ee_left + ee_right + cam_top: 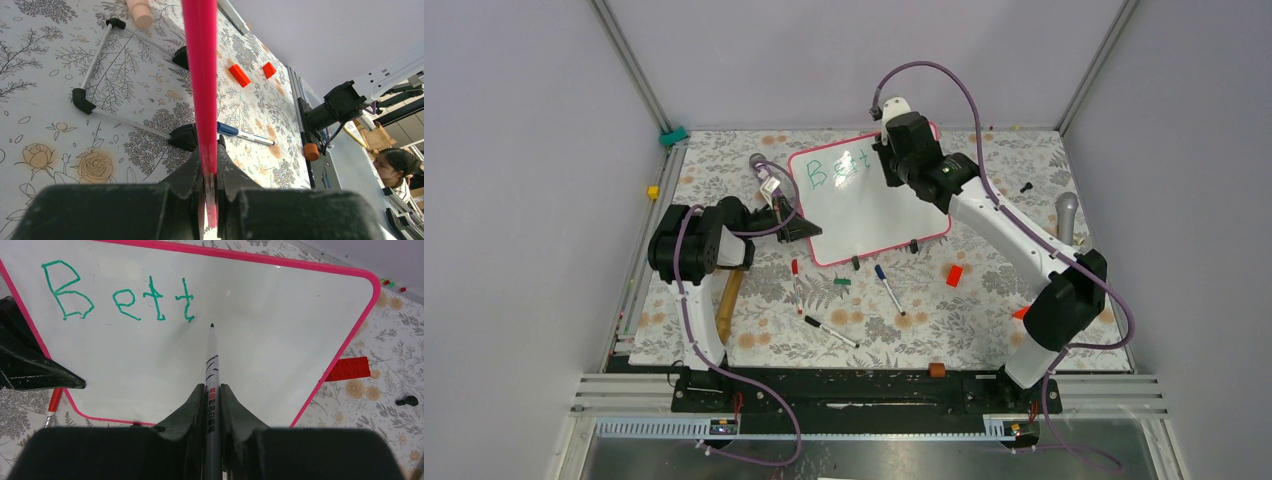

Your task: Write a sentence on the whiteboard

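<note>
The whiteboard (869, 215) with its pink frame stands tilted at the back middle of the table. Green letters "Bett" (120, 292) run along its top left, the only part of the sentence (839, 170) that shows. My right gripper (212, 395) is shut on a marker (212, 365) with a white barrel. The marker's dark tip points at the board just right of the last letter. I cannot tell whether it touches. My left gripper (210, 170) is shut on the board's pink frame (200, 75) at its lower left edge (799, 228).
In front of the board lie a red marker (796, 285), a blue marker (888, 288), a black marker (831, 332) and a green cap (842, 283). A red brick (954, 275) lies to the right. A wooden handle (730, 300) lies beside the left arm.
</note>
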`<control>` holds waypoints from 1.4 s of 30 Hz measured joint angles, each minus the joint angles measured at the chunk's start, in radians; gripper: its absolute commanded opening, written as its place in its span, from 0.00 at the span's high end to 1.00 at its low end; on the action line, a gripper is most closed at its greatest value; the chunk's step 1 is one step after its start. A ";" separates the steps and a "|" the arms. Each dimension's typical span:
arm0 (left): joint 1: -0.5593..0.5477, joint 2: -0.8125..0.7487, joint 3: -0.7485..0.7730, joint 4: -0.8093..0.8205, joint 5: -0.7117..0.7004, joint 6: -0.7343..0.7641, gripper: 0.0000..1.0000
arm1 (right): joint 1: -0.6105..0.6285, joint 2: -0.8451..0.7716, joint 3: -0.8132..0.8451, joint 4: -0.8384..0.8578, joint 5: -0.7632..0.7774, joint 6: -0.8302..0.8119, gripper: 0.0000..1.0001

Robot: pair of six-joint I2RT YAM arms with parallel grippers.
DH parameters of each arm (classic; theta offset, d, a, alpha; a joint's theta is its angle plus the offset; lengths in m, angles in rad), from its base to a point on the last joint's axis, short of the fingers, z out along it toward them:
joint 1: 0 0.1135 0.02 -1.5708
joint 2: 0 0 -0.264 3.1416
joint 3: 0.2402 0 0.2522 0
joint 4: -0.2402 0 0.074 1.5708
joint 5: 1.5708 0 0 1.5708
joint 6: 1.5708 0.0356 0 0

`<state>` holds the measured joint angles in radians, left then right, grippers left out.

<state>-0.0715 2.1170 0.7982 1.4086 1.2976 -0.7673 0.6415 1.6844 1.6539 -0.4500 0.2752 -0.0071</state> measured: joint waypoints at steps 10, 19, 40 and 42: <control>0.000 0.000 0.000 0.000 0.000 0.000 1.00 | 0.008 0.046 0.040 -0.002 0.001 0.000 1.00; 0.000 0.001 0.001 0.001 0.001 -0.001 1.00 | 0.008 0.073 0.055 -0.009 0.003 0.000 1.00; 0.000 0.001 0.001 0.001 0.001 -0.001 1.00 | 0.013 0.122 0.100 -0.016 0.027 -0.015 1.00; 0.000 0.001 0.001 0.001 0.001 -0.001 1.00 | 0.013 0.128 0.107 -0.020 0.030 -0.015 1.00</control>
<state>-0.0715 2.1181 0.7990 1.4094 1.2987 -0.7681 0.6548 1.8126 1.7611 -0.4698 0.3054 -0.0223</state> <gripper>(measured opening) 0.067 0.176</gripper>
